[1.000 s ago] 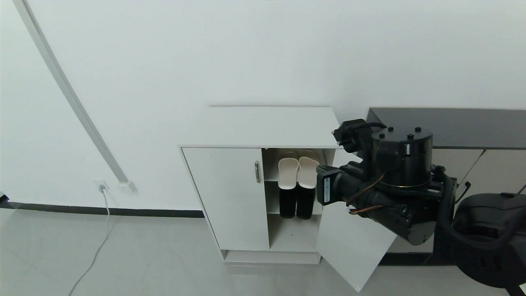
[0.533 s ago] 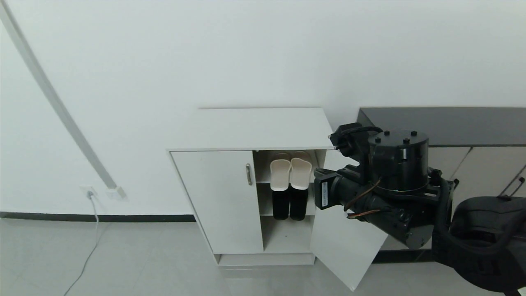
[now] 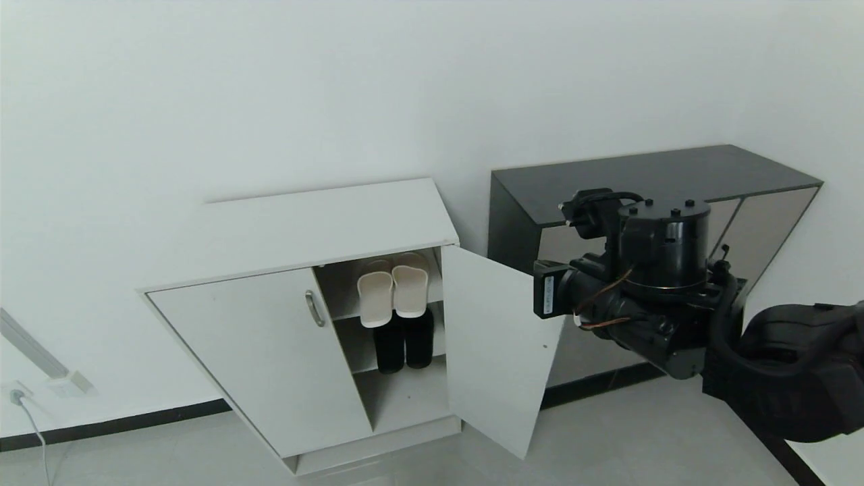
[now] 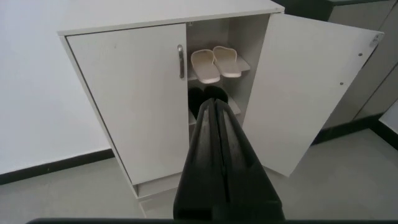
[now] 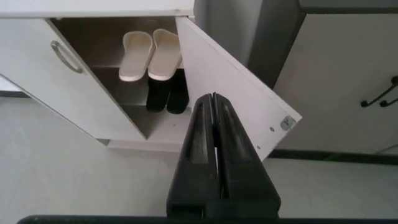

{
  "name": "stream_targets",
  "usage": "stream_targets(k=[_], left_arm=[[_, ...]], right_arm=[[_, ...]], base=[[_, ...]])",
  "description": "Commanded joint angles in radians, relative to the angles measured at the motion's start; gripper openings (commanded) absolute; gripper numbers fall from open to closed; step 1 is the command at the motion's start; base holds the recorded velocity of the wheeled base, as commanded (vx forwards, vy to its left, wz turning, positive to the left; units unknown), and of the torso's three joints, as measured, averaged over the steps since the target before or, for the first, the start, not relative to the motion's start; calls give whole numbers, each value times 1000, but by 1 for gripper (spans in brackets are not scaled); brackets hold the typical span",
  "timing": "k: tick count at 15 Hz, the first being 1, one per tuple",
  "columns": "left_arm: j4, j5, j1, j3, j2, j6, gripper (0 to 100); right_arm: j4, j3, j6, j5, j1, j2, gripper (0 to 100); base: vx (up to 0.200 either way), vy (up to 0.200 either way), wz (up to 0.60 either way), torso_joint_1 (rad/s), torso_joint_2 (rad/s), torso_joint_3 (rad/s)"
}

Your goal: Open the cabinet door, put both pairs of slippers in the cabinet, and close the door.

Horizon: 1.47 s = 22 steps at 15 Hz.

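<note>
- The cabinet (image 3: 324, 226) has its right door (image 3: 496, 351) open, with white slippers (image 3: 393, 295) inside and black slippers (image 3: 405, 347) beneath them.
- Facing the cabinet, left pincer (image 4: 214, 104) and right pincer (image 5: 213, 99) are pressed together, empty.

bright, even, diffuse light on the white wall (image 3: 405, 81); cabinet (image 3: 317, 223) interior shaded, black slippers (image 3: 405, 347) dim in shadow.

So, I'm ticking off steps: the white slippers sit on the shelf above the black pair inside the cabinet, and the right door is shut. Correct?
Not quite: the right door stands open, swung outward, as the head view shows. The white slippers do sit on the shelf above the black pair, inside the cabinet.
</note>
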Motion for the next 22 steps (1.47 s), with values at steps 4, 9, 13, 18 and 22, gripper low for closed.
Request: stream_targets(k=[4,9,13,18,22], left_arm=[[0,1,-1,0,1,-1,0],[0,1,-1,0,1,-1,0],[0,1,-1,0,1,-1,0],[0,1,-1,0,1,-1,0],[0,1,-1,0,1,-1,0]], right_arm=[[62,-76,11,2,-62,30,0],[64,-154,23,-52,-117,139,0],[66,-251,26,-66,-206,256,0],[62,-355,26,-64,-264,377,0],[66,-419,44,-61,-290,434,0]], base=[[-50,0,0,-1,1,1],[-80,0,0,1,2,0],[0,0,0,0,0,0],[0,0,0,0,0,0],[0,0,0,0,0,0]])
